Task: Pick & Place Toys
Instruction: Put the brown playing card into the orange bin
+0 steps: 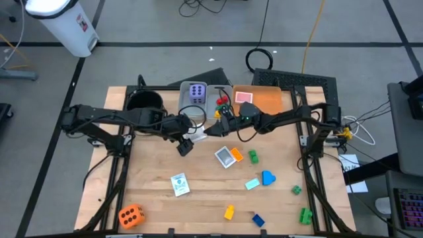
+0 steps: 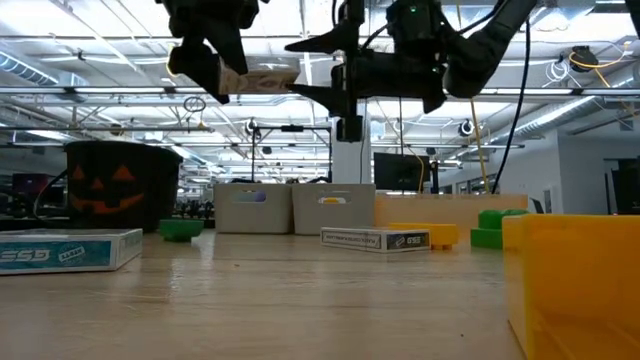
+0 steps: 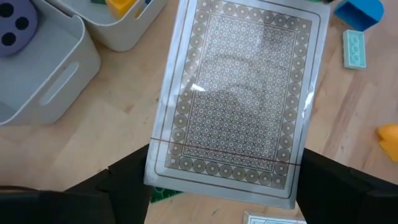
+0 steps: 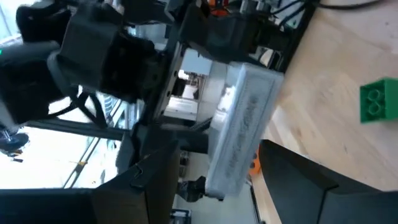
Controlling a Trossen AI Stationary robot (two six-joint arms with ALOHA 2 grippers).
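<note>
A card box [image 3: 239, 93] wrapped in clear film hangs in the air over the table's middle, in front of the grey bins [image 1: 201, 106]. My left gripper [image 1: 186, 142] is shut on it. My right gripper [image 2: 312, 70] comes level from the right and is open. Its two fingers stand above and below the box's free end [image 4: 239, 130], with a gap on each side. A purple die [image 1: 197, 92] lies in the left bin. An orange die [image 1: 131, 215], two more card boxes [image 1: 228, 157] [image 1: 180, 184] and several bricks lie on the table. My left gripper pinches the card box between its two fingers [image 3: 124, 180], one on each long edge [image 3: 158, 168], near one short end. The fingers slant down from the table's left side. The box is lifted clear of the table, and its patterned face shows in the left wrist view. In the low view [image 2: 258, 78] the box lies about level.
A flat orange tray [image 1: 268, 100] with a red card [image 1: 244, 97] stands beside the bins at the back. A black pumpkin bucket [image 1: 144, 100] stands at the back left. Green [image 1: 253, 157], blue [image 1: 267, 177] and yellow [image 1: 229, 212] bricks are scattered over the near right.
</note>
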